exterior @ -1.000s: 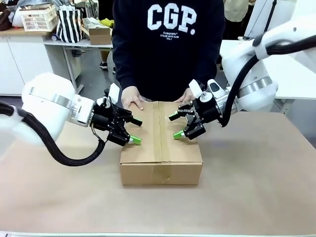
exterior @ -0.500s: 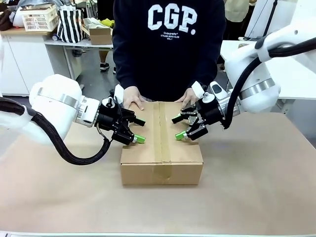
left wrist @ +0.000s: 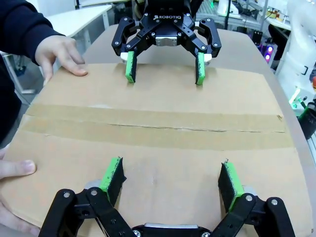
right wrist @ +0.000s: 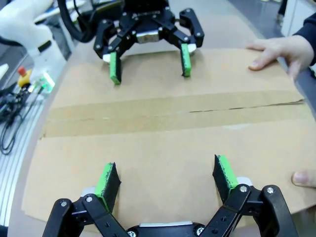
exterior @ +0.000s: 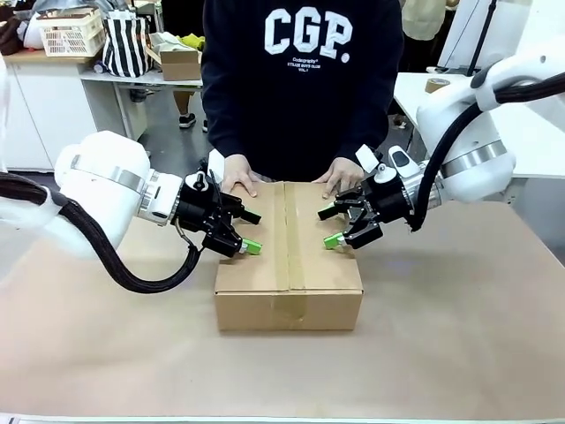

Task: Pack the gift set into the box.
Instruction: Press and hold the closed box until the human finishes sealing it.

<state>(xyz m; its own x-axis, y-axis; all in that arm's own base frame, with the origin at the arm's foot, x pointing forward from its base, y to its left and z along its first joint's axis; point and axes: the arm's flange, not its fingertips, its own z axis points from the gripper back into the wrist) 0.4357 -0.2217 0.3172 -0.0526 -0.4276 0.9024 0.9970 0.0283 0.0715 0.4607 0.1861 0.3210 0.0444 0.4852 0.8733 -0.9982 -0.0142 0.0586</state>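
The box (exterior: 288, 265) sits shut in the middle of the table, its top flaps closed under a strip of brown tape (left wrist: 148, 129). The gift set is hidden. My left gripper (exterior: 250, 232) hovers open just over the box's left top edge, nothing between its green pads. My right gripper (exterior: 328, 226) is open over the right half of the top. In the left wrist view my left gripper (left wrist: 171, 175) faces the right gripper (left wrist: 163, 66) across the seam. The right wrist view mirrors this: right gripper (right wrist: 165, 180) near, left gripper (right wrist: 149, 63) opposite. The person's hands (exterior: 237, 184) (exterior: 340, 177) rest on the far edge.
Brown paper (exterior: 459, 336) covers the table, with free room to the left, right and front of the box. The person stands close behind the far edge. A desk in the back left holds a basket (exterior: 69, 34), a striped bag (exterior: 124, 42) and a small carton (exterior: 179, 62).
My right gripper has drawn back to the right, away from the taped seam. My left gripper has edged a little right toward the box. Both stay open; the box has not moved.
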